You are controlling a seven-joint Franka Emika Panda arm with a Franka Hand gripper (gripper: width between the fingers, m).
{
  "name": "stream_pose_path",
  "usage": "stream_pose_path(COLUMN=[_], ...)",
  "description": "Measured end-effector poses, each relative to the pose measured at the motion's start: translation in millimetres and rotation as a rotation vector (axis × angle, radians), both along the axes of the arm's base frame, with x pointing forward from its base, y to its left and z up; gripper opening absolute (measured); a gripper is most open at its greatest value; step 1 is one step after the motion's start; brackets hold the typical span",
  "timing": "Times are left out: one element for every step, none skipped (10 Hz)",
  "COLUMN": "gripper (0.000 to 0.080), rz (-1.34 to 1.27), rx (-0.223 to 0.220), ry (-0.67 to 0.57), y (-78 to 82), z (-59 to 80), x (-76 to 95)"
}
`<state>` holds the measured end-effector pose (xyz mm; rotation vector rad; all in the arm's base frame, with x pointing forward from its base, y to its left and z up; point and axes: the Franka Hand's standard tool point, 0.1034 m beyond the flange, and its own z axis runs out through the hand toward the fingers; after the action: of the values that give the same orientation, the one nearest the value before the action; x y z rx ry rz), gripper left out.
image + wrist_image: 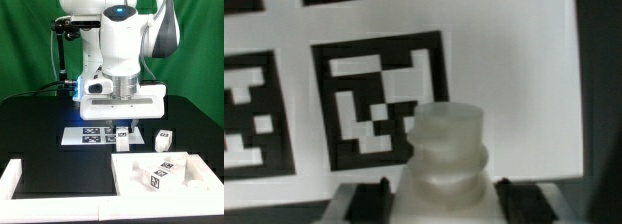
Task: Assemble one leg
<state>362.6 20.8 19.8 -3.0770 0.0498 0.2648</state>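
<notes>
Exterior view: the arm hangs over the black table (40,120) with its gripper (123,125) pointing straight down near the picture's centre. The claw is closed on the leg (123,133), a stubby white block with a square tag. The leg lies on its side at the edge of the marker board (90,134), at about three o'clock from the board's middle. I cannot tell whether the leg touches the surface below.

A spare leg (164,141) stands on the table at about four o'clock from the gripper, apart from it. The large white panel (135,168) lies at about five o'clock, and two more legs (160,178) rest on it, close together. A white corner rail (15,176) lies at about eight o'clock.

Wrist view: the leg (446,150) lies between the fingers (370,192), which press against both its sides. Behind it is the marker board (509,20), with a black-and-white tag (375,95) just beyond the leg.
</notes>
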Motion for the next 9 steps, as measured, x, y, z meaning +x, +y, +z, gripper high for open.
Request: stream_pose_path(gripper=[0.0291, 0.0291, 0.0291, 0.0291, 0.0291, 0.0291, 0.0364, 0.0364, 0.0545], rz=[0.062, 0.085, 0.106, 0.095, 0.095, 0.095, 0.095, 0.100, 0.096], rx=[0.009, 0.012, 0.012, 0.010, 0.010, 0.010, 0.010, 0.018, 0.035], ry=[0.006, 0.005, -0.005, -0.010, -0.010, -0.010, -0.011, 0.002, 0.016], y=[-2.9, -3.5, -6.1, -8.8, -8.6, -8.7, -8.7, -8.4, -8.4], z=[-3.1, -4.0, -4.3, -4.3, -4.2, -4.2, -4.2, -2.7, 3.9], x=[-4.3, -5.0, -5.0, -4.7, -4.5, -4.5, -4.4, -3.2, 6.6])
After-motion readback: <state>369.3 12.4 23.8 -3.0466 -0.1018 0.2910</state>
